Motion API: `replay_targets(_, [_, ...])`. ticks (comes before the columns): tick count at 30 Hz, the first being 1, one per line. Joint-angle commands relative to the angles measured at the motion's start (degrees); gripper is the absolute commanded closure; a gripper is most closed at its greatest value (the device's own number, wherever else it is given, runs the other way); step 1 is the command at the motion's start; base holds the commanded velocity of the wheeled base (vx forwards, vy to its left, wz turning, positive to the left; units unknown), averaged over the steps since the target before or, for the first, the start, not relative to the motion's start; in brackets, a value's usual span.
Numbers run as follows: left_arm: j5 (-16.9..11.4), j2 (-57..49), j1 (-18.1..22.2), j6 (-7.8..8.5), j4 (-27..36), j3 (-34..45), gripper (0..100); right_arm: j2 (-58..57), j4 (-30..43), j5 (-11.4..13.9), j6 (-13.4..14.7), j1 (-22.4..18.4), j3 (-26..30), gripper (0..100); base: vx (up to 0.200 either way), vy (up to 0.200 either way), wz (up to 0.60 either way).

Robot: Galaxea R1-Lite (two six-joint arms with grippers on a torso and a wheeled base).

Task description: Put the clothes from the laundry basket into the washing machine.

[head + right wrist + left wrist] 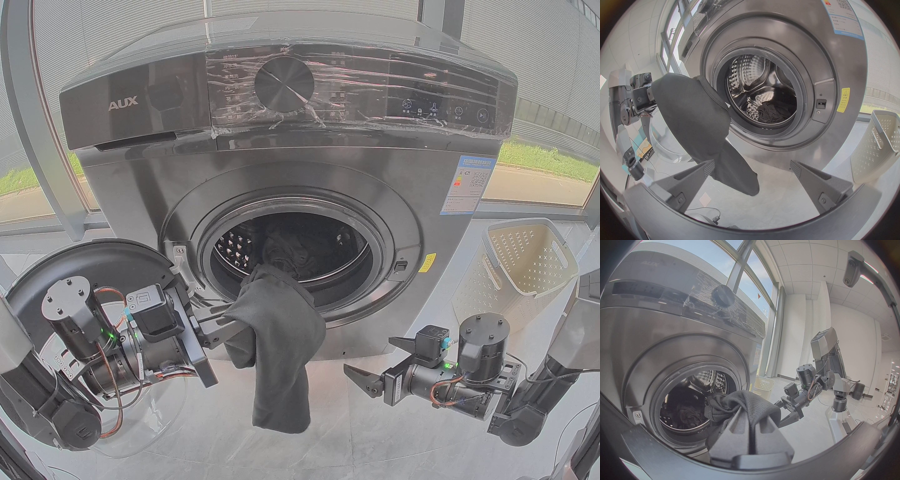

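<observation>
– Washer point(156, 187) stands straight ahead, its door point(94, 262) swung open to the left and the laundry basket point(475, 281) upright on the floor at its right. Where's the cloth?
– The dark garment point(281, 337) hangs in front of the drum opening point(337, 250). Its top is still outside and most of it trails down the front. The left gripper point(219, 328) is clamped on its left edge. The right gripper point(375, 357) hovers low on the right, jaws spread, holding nothing.
– How to finish it well?
– I'd lift the held edge above the lip and carry it far into the drum, beside the clothes already inside point(775, 111). Release only once the tail clears the lip, or it may slide out.
– Any writing?
– Lettering point(123, 103) on the top left panel, a blue-and-white sticker point(467, 184) upper right, and a small yellow sticker point(427, 262) beside the latch. The stickers' print is too fine to read
</observation>
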Motion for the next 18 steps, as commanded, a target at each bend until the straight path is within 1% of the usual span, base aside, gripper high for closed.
replay_targets(1, [-0.1,-0.7,-0.1,-0.32,-0.2,-0.6,100,2.2,-0.3,0.0,-0.2,-0.6,-0.6,0,0.0,0.0,0.0])
replay_targets(5, [-0.1,-1.0,-0.1,-0.41,-0.2,-1.1,100,3.8,-0.6,1.2,-0.3,-1.4,-0.4,0,0.0,0.0,0.0])
replay_targets(9, [-0.1,-1.1,-0.1,-0.67,-0.2,-2.4,100,4.9,-0.9,5.3,-0.4,-2.6,-0.8,0,0.0,0.0,0.0])
replay_targets(12, [-0.2,-1.3,-0.1,-1.46,-0.2,-2.6,100,6.9,-3.2,10.2,-2.6,-3.7,-1.5,0,0.0,0.0,0.0])
replay_targets(15, [-0.4,-1.8,-0.1,-1.55,-0.2,-2.6,100,10.1,-5.9,14.1,-4.0,-5.3,-2.1,0,0.0,0.0,0.0])
replay_targets(16, [-0.6,-2.0,-0.1,-1.55,-0.2,-2.6,100,11.1,-6.7,14.8,-4.1,-5.6,-2.6,0,0.0,0.0,0.0])
replay_targets(18, [-0.7,-2.1,-0.1,-1.64,-0.2,-2.6,100,12.3,-7.2,15.3,-4.1,-5.7,-3.2,0,0.0,0.0,0.0])
